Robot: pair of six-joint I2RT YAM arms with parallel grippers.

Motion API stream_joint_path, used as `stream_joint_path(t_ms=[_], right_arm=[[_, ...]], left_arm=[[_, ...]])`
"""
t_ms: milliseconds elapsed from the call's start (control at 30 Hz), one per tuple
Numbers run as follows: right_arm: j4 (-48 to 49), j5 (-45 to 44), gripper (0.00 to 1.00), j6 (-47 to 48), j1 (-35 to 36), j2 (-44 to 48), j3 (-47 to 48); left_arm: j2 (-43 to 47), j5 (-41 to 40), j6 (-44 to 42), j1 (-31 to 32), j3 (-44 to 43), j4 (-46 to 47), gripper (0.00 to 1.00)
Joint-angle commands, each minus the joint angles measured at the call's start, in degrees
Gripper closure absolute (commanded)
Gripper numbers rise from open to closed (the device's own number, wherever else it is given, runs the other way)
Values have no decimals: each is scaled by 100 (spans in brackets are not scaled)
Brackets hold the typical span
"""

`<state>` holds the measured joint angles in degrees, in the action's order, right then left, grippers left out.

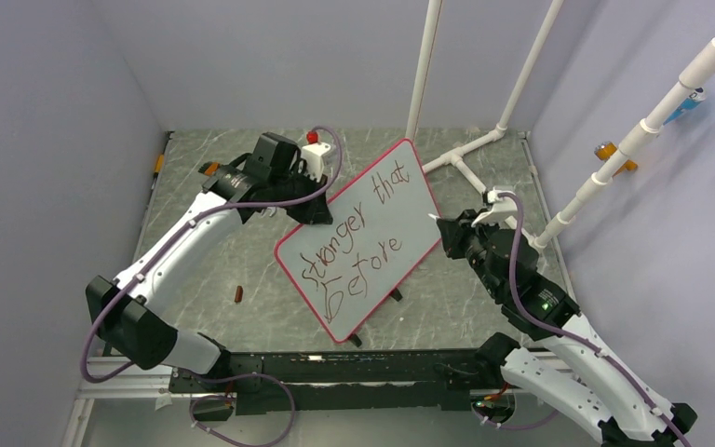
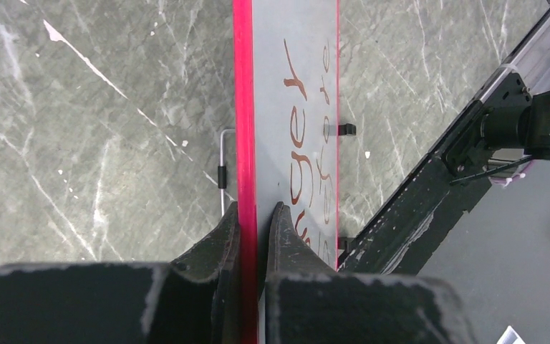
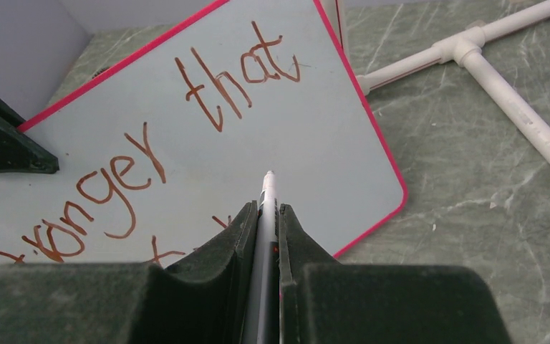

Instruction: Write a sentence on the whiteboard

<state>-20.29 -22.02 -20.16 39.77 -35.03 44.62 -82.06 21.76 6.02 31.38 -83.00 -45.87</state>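
Note:
The whiteboard (image 1: 372,237) with a pink-red rim stands tilted on the table. The sentence (image 1: 358,233) in dark-red handwriting reads "stronger that before" in two lines; it also shows in the right wrist view (image 3: 157,143). My left gripper (image 1: 315,207) is shut on the board's top rim, which runs between its jaws in the left wrist view (image 2: 256,215). My right gripper (image 1: 442,231) is shut on a marker (image 3: 266,215), whose tip points at the board surface (image 3: 315,136) below "that", just off the right edge.
A white pipe frame (image 1: 484,140) stands on the table behind and right of the board. A small brown piece (image 1: 238,295) lies on the table to the left. A red-topped white part (image 1: 314,144) sits on the left arm. Grey walls enclose the table.

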Motion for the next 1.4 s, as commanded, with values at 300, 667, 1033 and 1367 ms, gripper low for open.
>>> stream_joint_path(t_ms=[300, 667, 1033, 1367], right_arm=[[76, 92, 100, -196, -21, 111, -205], [88, 93, 100, -260, -22, 167, -361], [-60, -39, 100, -273, -20, 393, -477], [-124, -107, 100, -288, -23, 487, -540]], left_arm=[[966, -1476, -1003, -151, 455, -703, 100], [1481, -903, -671, -385, 1475, -307, 100], [1650, -451, 23, -448, 2627, 367, 100], [2095, -418, 493, -451, 3377, 599, 100]])
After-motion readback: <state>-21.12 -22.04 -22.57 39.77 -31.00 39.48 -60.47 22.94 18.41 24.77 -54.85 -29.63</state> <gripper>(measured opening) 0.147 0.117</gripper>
